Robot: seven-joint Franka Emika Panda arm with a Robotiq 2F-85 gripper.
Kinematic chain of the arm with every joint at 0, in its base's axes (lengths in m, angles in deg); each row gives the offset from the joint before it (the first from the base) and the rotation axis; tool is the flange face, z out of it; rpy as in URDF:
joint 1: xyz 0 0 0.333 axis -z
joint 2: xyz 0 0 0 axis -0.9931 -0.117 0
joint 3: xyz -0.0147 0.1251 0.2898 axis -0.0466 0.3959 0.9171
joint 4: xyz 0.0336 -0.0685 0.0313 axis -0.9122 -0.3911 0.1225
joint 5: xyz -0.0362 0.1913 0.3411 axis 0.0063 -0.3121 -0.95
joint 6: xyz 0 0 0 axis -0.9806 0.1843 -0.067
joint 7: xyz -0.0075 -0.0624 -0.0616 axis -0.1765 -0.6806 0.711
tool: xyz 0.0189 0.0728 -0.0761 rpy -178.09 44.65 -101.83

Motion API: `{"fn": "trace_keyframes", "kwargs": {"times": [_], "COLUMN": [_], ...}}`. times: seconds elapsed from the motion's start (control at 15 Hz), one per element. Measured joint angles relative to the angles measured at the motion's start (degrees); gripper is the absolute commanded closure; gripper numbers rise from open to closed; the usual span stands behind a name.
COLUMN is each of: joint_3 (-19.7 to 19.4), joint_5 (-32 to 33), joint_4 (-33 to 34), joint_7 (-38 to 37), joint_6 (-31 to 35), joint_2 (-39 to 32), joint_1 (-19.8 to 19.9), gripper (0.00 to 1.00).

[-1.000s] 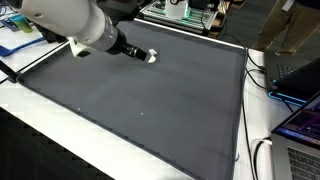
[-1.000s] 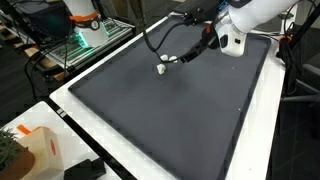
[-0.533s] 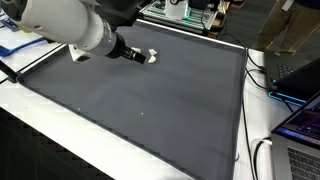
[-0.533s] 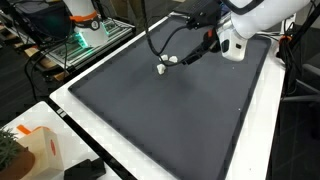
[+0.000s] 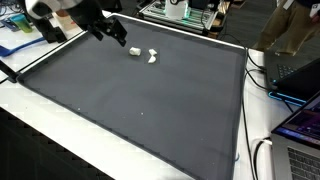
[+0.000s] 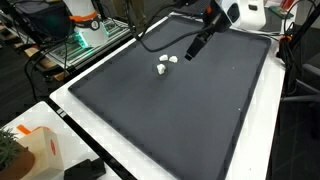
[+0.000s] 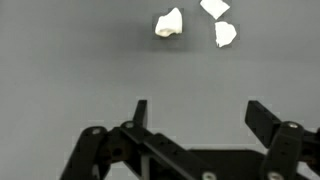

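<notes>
Loosely clustered, three small white crumpled scraps (image 7: 169, 23) lay on the dark grey mat (image 7: 60, 70), toward the desk (image 5: 40, 98) edge beside the equipment rack (image 5: 185, 12).
Just short of them hung the black claw (image 7: 196, 108), spread wide and empty. The scraps looked feather-light, soft and crushable, probably best pinched across a lump's middle.

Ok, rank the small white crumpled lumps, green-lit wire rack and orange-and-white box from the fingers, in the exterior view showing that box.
1. Small white crumpled lumps, beside the fingers.
2. Green-lit wire rack, upper left.
3. Orange-and-white box, lower left corner.
</notes>
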Motion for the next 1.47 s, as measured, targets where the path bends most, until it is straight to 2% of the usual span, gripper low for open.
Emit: {"fn": "trace_keyframes", "kwargs": {"times": [0.4,0.6,1.07,1.27,1.47], "joint_3": [0.02,0.04,0.07,0.07,-0.08], "joint_5": [-1.87,-2.02,-1.92,-2.22,-5.84], "joint_4": [-15.07,-18.4,-19.55,-26.97,-35.65], "joint_7": [3.83,3.94,2.98,1.73,3.06], "joint_6": [15.21,16.75,17.98,23.16,27.67], "joint_2": [12.73,15.48,15.81,19.27,24.98], "joint_1": [2.16,2.27,1.91,1.58,2.52], "gripper": [0.0,0.0,0.0,0.0,0.0]}}
